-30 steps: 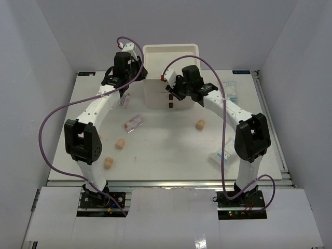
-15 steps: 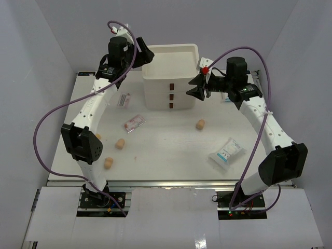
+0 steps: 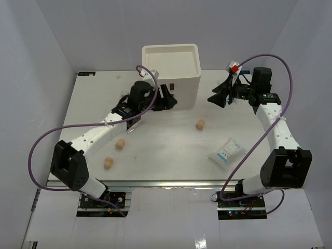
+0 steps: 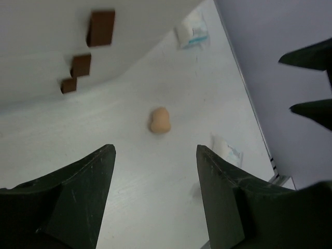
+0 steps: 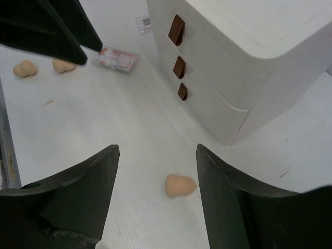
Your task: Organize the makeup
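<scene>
Little looks sorted yet. One sponge (image 3: 200,124) lies mid-bench, a sponge pair (image 3: 120,144) near left and a sachet (image 3: 226,151) near right, all outside the closed drawer box (image 3: 171,75). The left pincer (image 4: 154,150) and right pincer (image 5: 157,150) both gape, holding nothing. Only the right wrist view plainly shows the clear packet (image 5: 116,58), which the left arm largely hides from above.

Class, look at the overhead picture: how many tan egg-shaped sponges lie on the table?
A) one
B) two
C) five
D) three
D: three show on the white surface, the right sponge, the middle sponge and the near-left sponge.
</scene>
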You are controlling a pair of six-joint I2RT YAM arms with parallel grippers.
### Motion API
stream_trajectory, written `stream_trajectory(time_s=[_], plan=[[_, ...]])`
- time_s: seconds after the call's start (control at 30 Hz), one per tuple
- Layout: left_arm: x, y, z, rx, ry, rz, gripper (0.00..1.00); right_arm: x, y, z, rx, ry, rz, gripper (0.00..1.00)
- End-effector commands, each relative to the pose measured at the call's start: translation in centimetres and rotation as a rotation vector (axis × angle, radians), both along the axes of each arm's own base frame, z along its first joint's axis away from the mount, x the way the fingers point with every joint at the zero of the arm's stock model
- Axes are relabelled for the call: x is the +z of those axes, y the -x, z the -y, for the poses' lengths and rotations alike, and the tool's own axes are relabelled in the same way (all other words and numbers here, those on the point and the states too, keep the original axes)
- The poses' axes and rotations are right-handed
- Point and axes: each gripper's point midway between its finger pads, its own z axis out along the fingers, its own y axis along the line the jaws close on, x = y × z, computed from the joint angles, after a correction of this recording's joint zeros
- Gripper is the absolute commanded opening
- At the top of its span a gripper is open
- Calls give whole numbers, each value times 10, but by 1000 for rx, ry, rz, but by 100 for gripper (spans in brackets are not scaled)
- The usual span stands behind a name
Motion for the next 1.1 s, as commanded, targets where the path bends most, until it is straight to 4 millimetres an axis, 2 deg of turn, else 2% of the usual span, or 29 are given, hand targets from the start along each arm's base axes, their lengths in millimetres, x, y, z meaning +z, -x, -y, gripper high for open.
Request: stream_trajectory(time_s=[0.0, 0.03, 0.1, 0.13, 0.2, 0.33, 0.4, 0.53, 0.67, 0.87, 0.93, 1.07], plan=[[-17, -20, 1, 167, 5, 82, 76, 10, 11, 10, -13, -41, -6, 68], [-19, -28, 3, 184, 7, 99, 76, 10, 11, 12, -18, -42, -7, 68], [-39, -44, 7, 204, -25, 115, 77, 8, 12, 15, -29, -44, -11, 68], [-39, -53, 8, 224, -34, 128, 76, 9, 13, 16, -32, -44, -6, 68], [-58, -67, 10, 253, -79, 116, 77, 9, 15, 20, -40, -47, -6, 68], [-61, -93, 23, 266, -105, 145, 76, 8, 17, 27, -60, -47, -6, 68], [-73, -103, 26, 279, -133, 132, 75, 5, 19, 30, -67, -50, -13, 69], [-81, -116, 28, 312, -155, 124, 72, 2, 21, 35, -81, -53, -18, 69], [-79, -122, 28, 328, -162, 126, 60, 0, 22, 38, -87, -55, -22, 69], [-79, -123, 25, 340, -184, 127, 32, -3, 23, 38, -86, -59, -34, 69], [-77, -120, 25, 335, -179, 127, 22, -3, 23, 38, -86, -59, -35, 69], [-81, -105, 29, 276, -156, 98, 13, -3, 24, 38, -85, -57, -32, 69]])
